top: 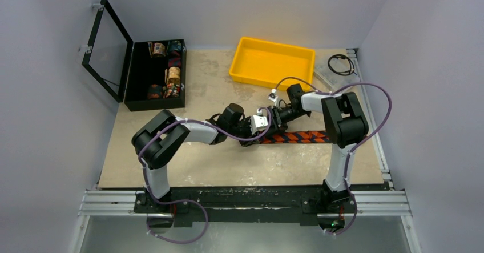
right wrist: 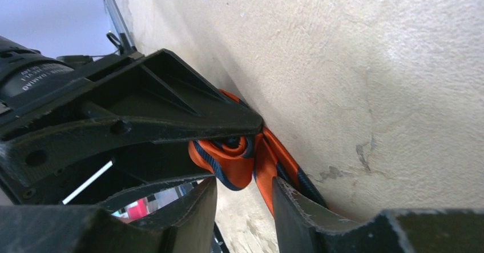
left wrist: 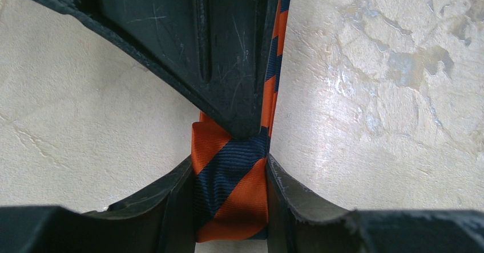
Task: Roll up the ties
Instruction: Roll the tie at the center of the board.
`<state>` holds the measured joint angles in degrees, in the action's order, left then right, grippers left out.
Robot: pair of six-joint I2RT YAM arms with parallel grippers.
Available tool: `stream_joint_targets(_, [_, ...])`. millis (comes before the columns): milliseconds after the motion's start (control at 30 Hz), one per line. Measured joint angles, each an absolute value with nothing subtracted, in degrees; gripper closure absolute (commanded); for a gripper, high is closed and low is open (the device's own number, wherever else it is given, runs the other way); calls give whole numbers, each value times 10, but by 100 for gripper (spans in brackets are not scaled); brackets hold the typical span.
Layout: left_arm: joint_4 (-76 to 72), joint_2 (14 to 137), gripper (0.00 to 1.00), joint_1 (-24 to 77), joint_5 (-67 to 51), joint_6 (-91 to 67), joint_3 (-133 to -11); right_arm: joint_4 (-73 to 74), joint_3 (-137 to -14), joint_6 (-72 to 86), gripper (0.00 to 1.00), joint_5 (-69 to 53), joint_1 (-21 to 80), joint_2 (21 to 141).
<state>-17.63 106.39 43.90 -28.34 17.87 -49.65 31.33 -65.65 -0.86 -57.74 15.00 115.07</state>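
Observation:
The tie is orange with dark navy stripes. Its flat length (top: 302,137) runs to the right across the table, and its near end is wound into a small roll (left wrist: 231,190). My left gripper (left wrist: 228,161) is shut on that roll, one finger pressed against each side. In the right wrist view the roll's spiral end (right wrist: 228,156) sits just past my right gripper (right wrist: 245,183), which stands open, its fingers apart and gripping nothing. One right finger (left wrist: 228,64) rests against the far side of the roll. Both grippers meet at mid-table (top: 267,128).
A yellow tray (top: 273,64) stands at the back centre. A black case (top: 137,79) with its lid raised sits at the back left, holding several patterned fabric rolls. A coiled black cable (top: 341,64) lies at the back right by the table's edge rail.

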Motion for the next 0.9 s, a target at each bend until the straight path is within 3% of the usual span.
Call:
stream_joint_targets(233, [-171,1064,77,439,-283,182,-499,300,-662,8,86,-581,162,1161])
stream_joint_targets(333, [-170,1064,76,439,-284,182,-500,307,-666,1,100,-580,163,1163])
stream_joint_targets(433, [-169,1064,71,439,-284,182,-500,319,-671,-11,100,-576,163,1163])
stream_joint_targets(667, [-171,1065,50,439,-291,182,-500,333,-674,-18,100,-543,165,1163])
stream_joint_targets(900, [-179,1065,46,434,-319,181,-497,357,-680,-19,100,-499,164,1170])
